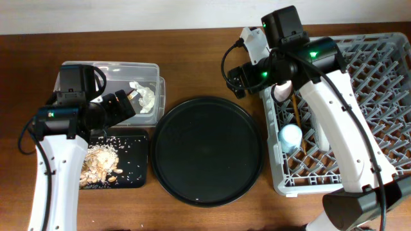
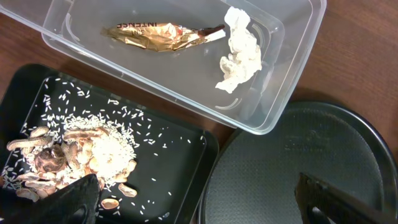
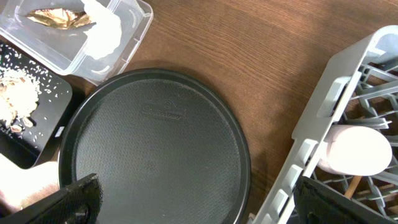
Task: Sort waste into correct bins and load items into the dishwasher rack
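Left gripper (image 2: 193,190), spread wide apart and empty, hovers near the clear tub (image 2: 280,87), which holds a crumpled white tissue (image 2: 239,53) and shiny gold wrapper (image 2: 155,34).

Two white-and-black arms with green status lights

The left arm (image 1: 61,173) has a long, smooth white link topped by boxy black joint housings. A small teal-green light glows at the joint, and a thin black cable loops at its side. The right arm (image 1: 334,122) is built alike, with rounded white links, black motor blocks, two bright green lights, a black cable curling past a white connector, and a dark grey base. The left gripper (image 2: 205,199) and right gripper (image 3: 205,202) have matte black fingers (image 2: 78,196) with a finely pebbled surface.
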### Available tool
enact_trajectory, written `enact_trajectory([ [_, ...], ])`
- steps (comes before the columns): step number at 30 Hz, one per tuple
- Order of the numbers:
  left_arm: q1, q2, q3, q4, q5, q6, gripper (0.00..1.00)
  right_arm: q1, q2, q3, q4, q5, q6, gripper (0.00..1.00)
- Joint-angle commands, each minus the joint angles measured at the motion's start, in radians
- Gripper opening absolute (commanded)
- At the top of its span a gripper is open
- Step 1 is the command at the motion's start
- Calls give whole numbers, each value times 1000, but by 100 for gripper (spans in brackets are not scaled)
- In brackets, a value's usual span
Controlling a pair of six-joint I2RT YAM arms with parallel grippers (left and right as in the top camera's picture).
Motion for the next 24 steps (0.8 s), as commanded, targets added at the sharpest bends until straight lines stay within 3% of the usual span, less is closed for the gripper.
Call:
enact_trajectory([
  [1, 4, -9, 2, 2, -10, -6, 99, 19, -76, 14, -1, 16, 8, 99],
  [4, 4, -10, 2, 2, -10, -5, 99, 22, -205, 14, -4, 16, 8, 99],
  [13, 4, -10, 2, 2, -10, -6, 99, -18, -907, -25, -23, 155, -3, 99],
  [17, 4, -10, 2, 2, -10, -6, 99, -116, -1272, -323, 4, 155, -3, 99],
  [19, 4, -10, 2, 2, -10, -6, 99, -171, -1461, -612, 116, 155, -3, 98],
  [21, 4, -10, 2, 2, -10, -6, 99, -206, -1570, -837, 280, 154, -3, 99],
  [24, 4, -10, 2, 2, -10, -6, 99, -272, -1688, -1308, 827, 143, 9, 99],
])
